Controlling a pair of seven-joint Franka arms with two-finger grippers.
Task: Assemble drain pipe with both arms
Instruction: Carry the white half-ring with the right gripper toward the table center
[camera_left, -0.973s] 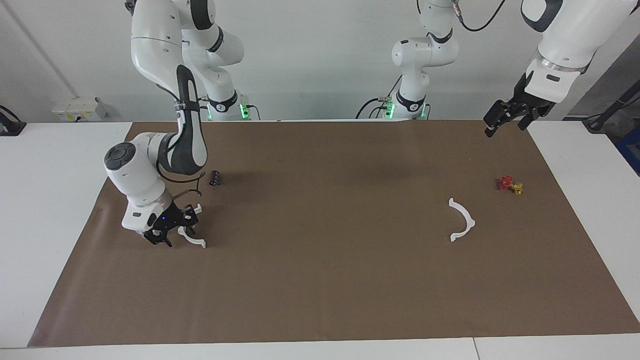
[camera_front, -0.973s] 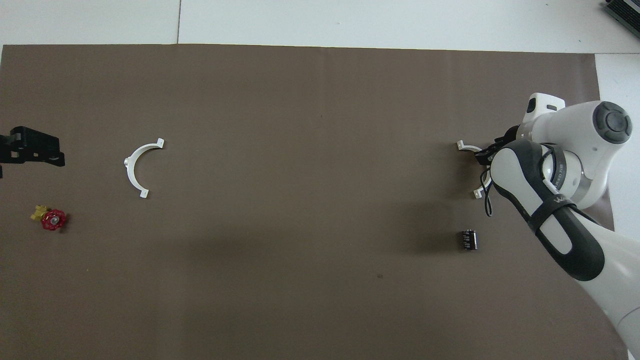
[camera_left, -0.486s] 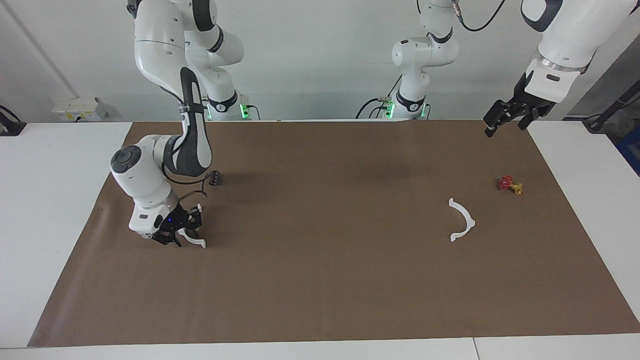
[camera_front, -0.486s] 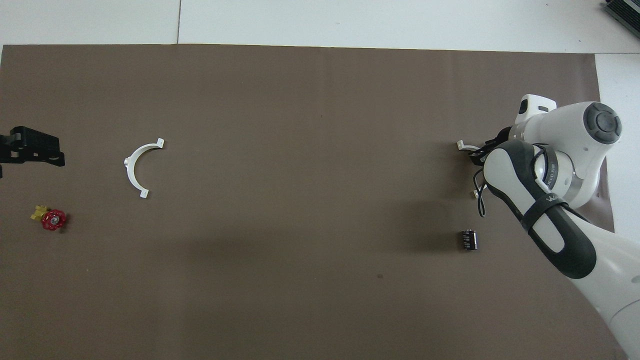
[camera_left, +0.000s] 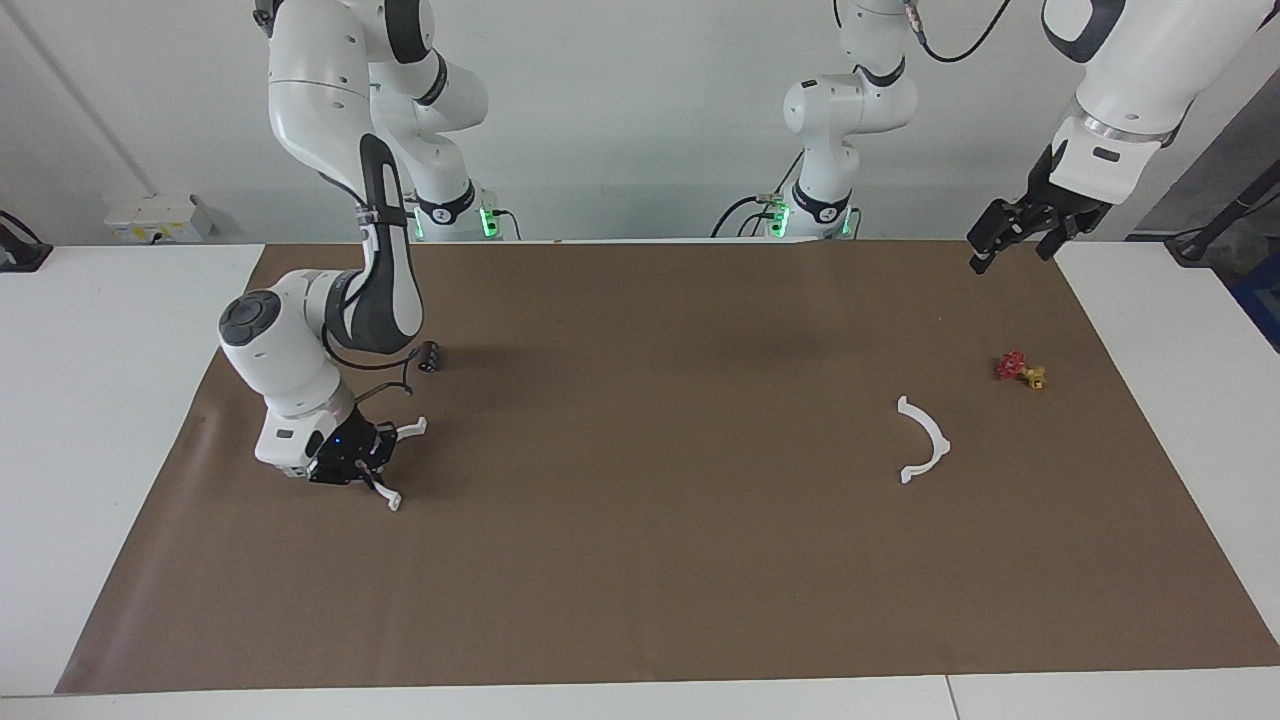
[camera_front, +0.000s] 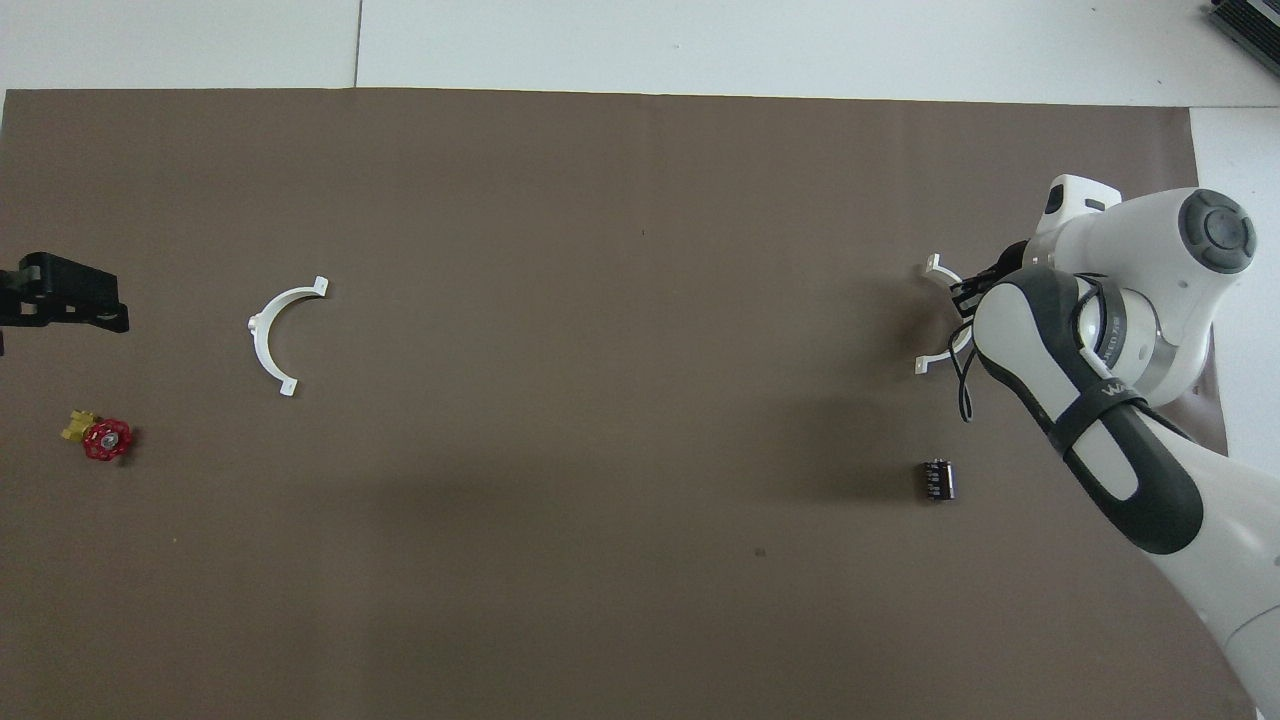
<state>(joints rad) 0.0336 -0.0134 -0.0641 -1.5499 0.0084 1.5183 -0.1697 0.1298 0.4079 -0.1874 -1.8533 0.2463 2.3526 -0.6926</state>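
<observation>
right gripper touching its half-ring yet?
Touching. In the facing view the right gripper is closed on the half-ring, whose two end tabs stick out past its fingers.

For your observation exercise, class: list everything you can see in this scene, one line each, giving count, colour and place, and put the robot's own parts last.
Brown mat: one, brown, covering the middle of the white table.
Half-ring on the mat: one, white, lying flat toward the left arm's end.
Half-ring in the right gripper: one, white, at the right arm's end, only its end tabs showing.
Valve: one, red and yellow, on the mat beside the lying half-ring, nearer to the robots.
Small ribbed part: one, black, on the mat at the right arm's end.
Right gripper: one, black, low over the mat, jaws shut on its half-ring.
Left gripper: one, black, raised over the mat's corner, waiting.
</observation>
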